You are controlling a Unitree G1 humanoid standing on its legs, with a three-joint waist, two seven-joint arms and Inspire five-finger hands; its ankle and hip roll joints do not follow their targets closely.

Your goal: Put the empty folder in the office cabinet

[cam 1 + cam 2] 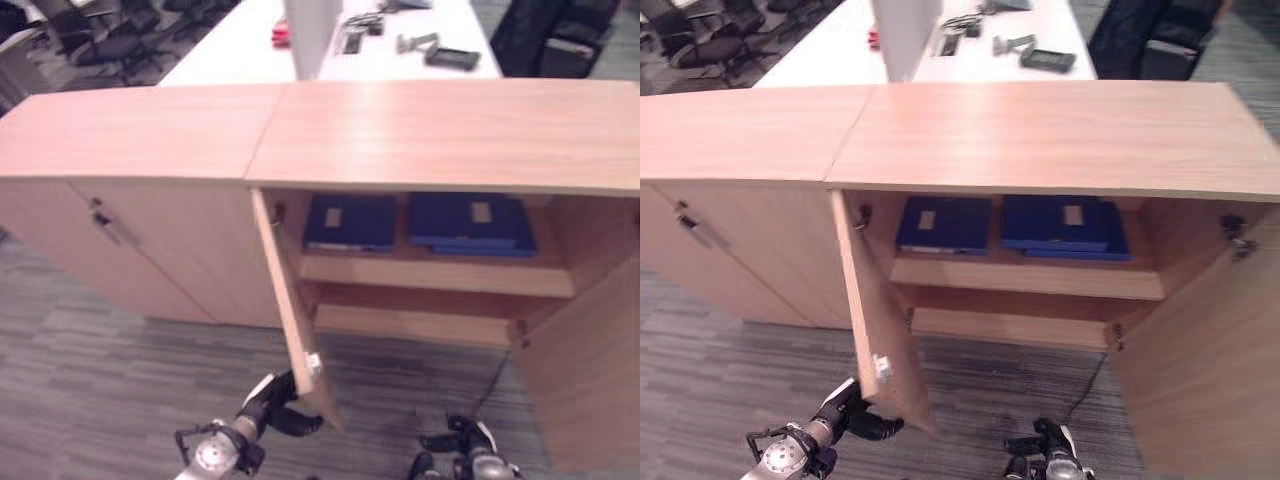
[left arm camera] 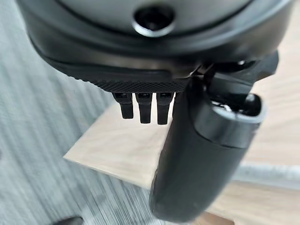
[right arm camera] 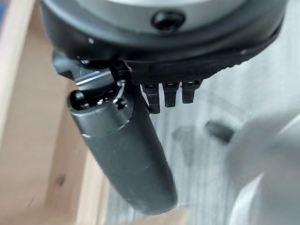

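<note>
The office cabinet (image 1: 430, 130) stands on the grey carpet (image 1: 90, 390) with both doors of its right part swung out; the left door (image 1: 293, 310) stands edge-on toward the camera, and the right door (image 1: 1200, 350) hangs wide at the right side; on the upper shelf (image 1: 1025, 278) inside lie blue folders, one folder (image 1: 945, 224) at the left end of the shelf and a small stack of folders (image 1: 1065, 227) at the right end, all flat and with a pale label on top; the left and right groups are near each other but apart; the left robot hand (image 1: 272, 400) is low at the bottom edge of the left door, just beside its lower corner, and in its wrist view its fingers (image 2: 143, 107) are nearly spread open, with the thumb (image 2: 201, 154) straight over the wooden edge, holding nothing that I can see; the right robot hand (image 1: 1045, 450) is low over the carpet in front of the cabinet, its fingers (image 3: 168, 93) also nearly spread open and empty; behind the cabinet there is a white bench (image 1: 250, 45) with small dark items (image 1: 450, 55) near its far right part.
</note>
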